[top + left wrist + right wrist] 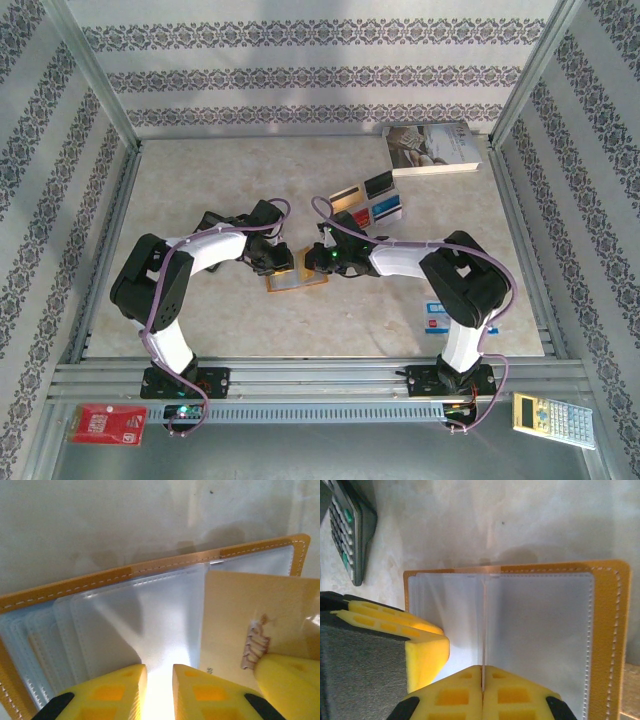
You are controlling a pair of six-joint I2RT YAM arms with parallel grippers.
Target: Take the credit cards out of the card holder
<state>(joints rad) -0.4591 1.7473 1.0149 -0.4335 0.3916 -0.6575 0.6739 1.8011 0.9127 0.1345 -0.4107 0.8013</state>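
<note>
Beneath right claw (482, 675) lies the open card holder (607, 630).

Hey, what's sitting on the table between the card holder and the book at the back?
A few loose cards lie there, between the card holder and the book, as the top view shows.

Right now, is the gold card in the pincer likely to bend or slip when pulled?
Probably stiff: the card stands flat, pinched at one edge by the right pincer. Its smooth face may slip; sleeves of the card holder look floppy.
</note>
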